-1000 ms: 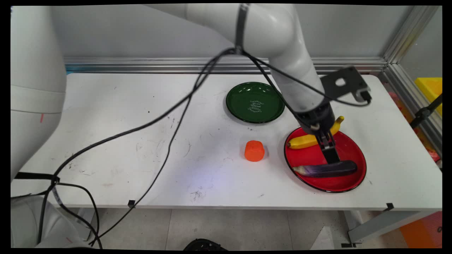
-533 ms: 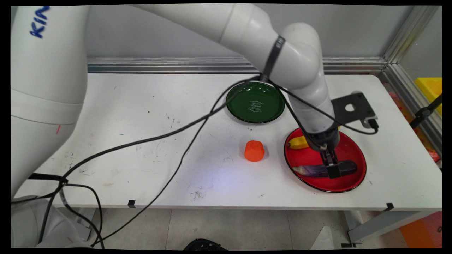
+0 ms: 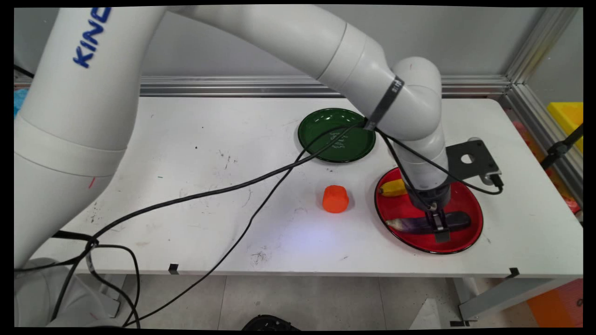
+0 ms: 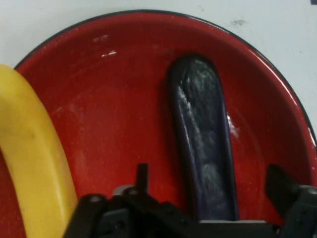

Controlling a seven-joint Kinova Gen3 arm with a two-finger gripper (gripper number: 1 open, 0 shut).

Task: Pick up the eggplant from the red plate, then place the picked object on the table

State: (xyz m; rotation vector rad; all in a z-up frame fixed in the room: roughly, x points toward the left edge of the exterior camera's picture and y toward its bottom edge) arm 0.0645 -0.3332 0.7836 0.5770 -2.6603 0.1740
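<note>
1. Gripper (image 3: 440, 229) sits low in the right part of the main view, its fingers spread apart and straddling the dark purple eggplant (image 3: 458, 220) near its middle; in the hand view one finger (image 4: 142, 177) shows to the left of the eggplant (image 4: 203, 139) and the other to the right, each with a gap to it, so nothing is grasped.
2. Far left of the main view, black cables (image 3: 186, 200) hang from the arm and trail across the white table (image 3: 186, 139) to its near edge.
3. Toward the middle, a small orange cup (image 3: 335, 198) stands on the bare tabletop, apart from both plates.
4. Above and slightly right of it, an empty green plate (image 3: 326, 135) lies near the back of the table, with a cable crossing its near edge.
5. At lower right, the red plate (image 3: 465, 195) holds the eggplant lying crosswise on its near half, a pose that lets the fingers come down on either side of it.
6. A yellow banana (image 3: 393, 187) lies on the plate's far-left part, mostly hidden by the wrist; in the hand view it (image 4: 34, 163) runs along the left edge, clear of the fingers.
</note>
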